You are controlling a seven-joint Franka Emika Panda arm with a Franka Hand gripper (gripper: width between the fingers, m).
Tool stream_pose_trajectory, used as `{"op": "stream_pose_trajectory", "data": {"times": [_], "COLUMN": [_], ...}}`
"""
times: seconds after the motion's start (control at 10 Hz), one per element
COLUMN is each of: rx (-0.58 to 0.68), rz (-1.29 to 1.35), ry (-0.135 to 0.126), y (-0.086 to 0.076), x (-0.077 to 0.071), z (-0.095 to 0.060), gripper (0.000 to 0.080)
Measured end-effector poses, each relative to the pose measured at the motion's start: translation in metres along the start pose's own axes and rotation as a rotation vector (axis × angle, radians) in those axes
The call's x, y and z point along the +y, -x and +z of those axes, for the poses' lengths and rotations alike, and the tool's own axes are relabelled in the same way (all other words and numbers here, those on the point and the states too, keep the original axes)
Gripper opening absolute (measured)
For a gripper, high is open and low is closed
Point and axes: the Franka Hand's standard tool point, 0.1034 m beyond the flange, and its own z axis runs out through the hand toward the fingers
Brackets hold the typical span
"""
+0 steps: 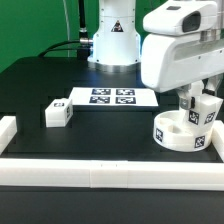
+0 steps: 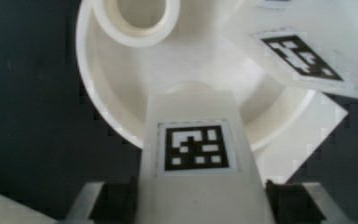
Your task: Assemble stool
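**Ops:** What sits closest on your screen?

**Me:** A long white border rail (image 1: 110,176) runs along the table's front edge. It is matte and square-edged. A shorter rail piece (image 1: 8,130) stands at the exterior view's left. Behind them is the black table (image 1: 100,135), flat with a dull sheen.

**Ops:** And the stool?

**Me:** The seat (image 1: 178,132) lies just behind the front rail, toward the exterior view's right. It's a thick round ring of smooth white plastic, with square black-and-white tags on its outer wall. On my wrist view its inside is a smooth dished surface with a round opening in it.

**Ops:** The hand?

**Me:** The gripper (image 1: 192,100) is down over the seat. Its fingers (image 2: 91,198) are pinched narrow on the held leg (image 2: 197,150), a blocky white piece with a tag facing my wrist camera. A second tagged block (image 2: 304,57) shows by the seat's rim, and I can't tell whether it touches.

**Ops:** Further back?

**Me:** A loose leg (image 1: 56,113), small, white and cube-like, lies alone toward the exterior view's left, well apart from the seat. Beyond it is the marker board (image 1: 112,98), thin, flat and printed with four tags. Last comes the arm's glossy white base (image 1: 110,40), in front of a green backdrop (image 1: 30,30).
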Motion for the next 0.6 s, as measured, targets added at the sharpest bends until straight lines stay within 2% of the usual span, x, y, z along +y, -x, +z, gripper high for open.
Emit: {"op": "stream_pose_trajectory", "data": {"times": [0.5,0.6], "rx": [0.007,0.007], "rz": [0.274,0.267], "ry": [0.005,0.005], "y": [0.0015,0.0015], "x": [0.0056,0.0056], "z": [0.0,-0.0001], "gripper": [0.0356,0.0491]}}
